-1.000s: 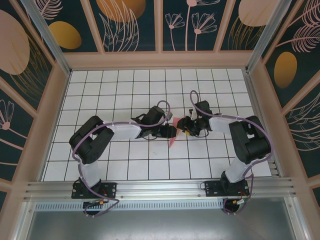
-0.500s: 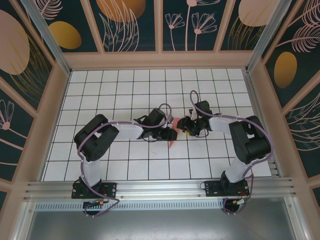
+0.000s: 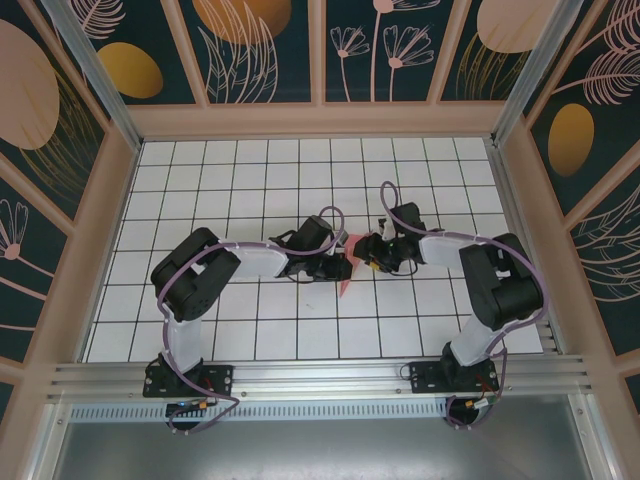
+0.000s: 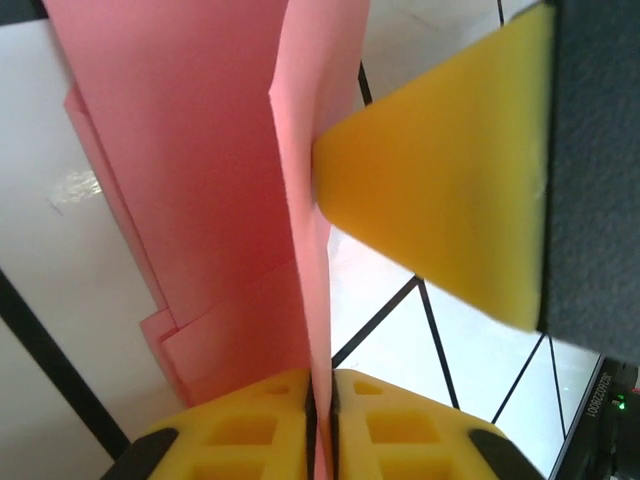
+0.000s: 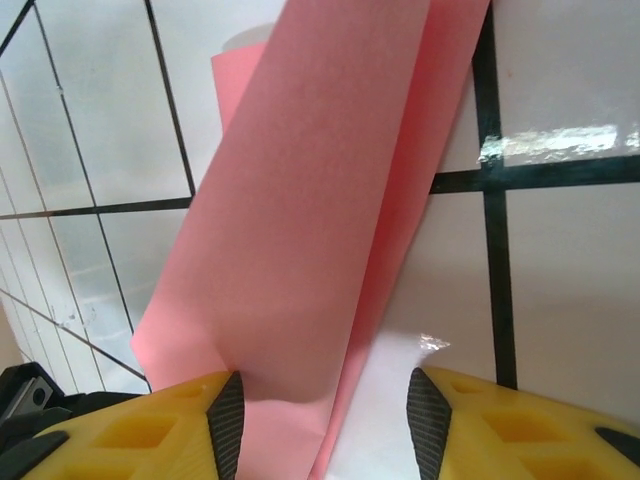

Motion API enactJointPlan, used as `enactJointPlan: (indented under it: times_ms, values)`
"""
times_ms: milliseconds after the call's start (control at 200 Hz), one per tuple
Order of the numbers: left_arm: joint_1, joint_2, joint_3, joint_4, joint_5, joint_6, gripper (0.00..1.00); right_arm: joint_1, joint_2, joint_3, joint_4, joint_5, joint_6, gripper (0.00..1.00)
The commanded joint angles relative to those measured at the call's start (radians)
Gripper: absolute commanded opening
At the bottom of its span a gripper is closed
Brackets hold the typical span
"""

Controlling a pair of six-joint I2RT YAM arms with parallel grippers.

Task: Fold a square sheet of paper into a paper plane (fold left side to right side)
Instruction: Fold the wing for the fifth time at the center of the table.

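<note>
The square sheet of paper [image 3: 343,285] is folded into a narrow, creased pink shape with a pointed near end, lying mid-table between the two arms. My left gripper [image 4: 321,400] is shut on an upright flap of the paper [image 4: 200,150], whose thin edge is pinched between the yellow pads. From the top view the left gripper [image 3: 345,263] meets my right gripper [image 3: 363,254] over the paper. The right gripper [image 5: 325,425] stands open astride the paper [image 5: 310,200], its left pad touching a raised layer. One of its yellow fingers [image 4: 440,180] presses the flap from the side.
The white grid table [image 3: 250,170] is walled by a pink frame [image 3: 320,120] on three sides. A metal rail [image 3: 320,375] carrying both arm bases runs along the near edge.
The left gripper's jaws have closed on the paper flap, and its arm has shifted slightly to the right. The right arm has hardly moved.
</note>
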Motion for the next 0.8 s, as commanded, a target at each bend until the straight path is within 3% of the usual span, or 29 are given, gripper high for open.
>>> enactJointPlan:
  times_ms: [0,305,490,796]
  values:
    - [0.001,0.020,0.026,0.033,0.016,-0.009,0.13,-0.035,-0.047,-0.062,-0.017,0.046,-0.036,0.53]
    - [0.001,0.034,0.036,0.043,0.031,-0.020,0.07,-0.108,-0.207,-0.164,0.018,0.004,-0.075,0.62]
    - [0.001,0.045,0.034,0.058,0.040,-0.032,0.05,-0.104,-0.194,-0.164,0.105,-0.053,-0.037,0.63]
    - [0.001,0.051,-0.004,0.139,0.077,-0.088,0.01,-0.061,-0.118,-0.100,0.127,-0.031,-0.015,0.64]
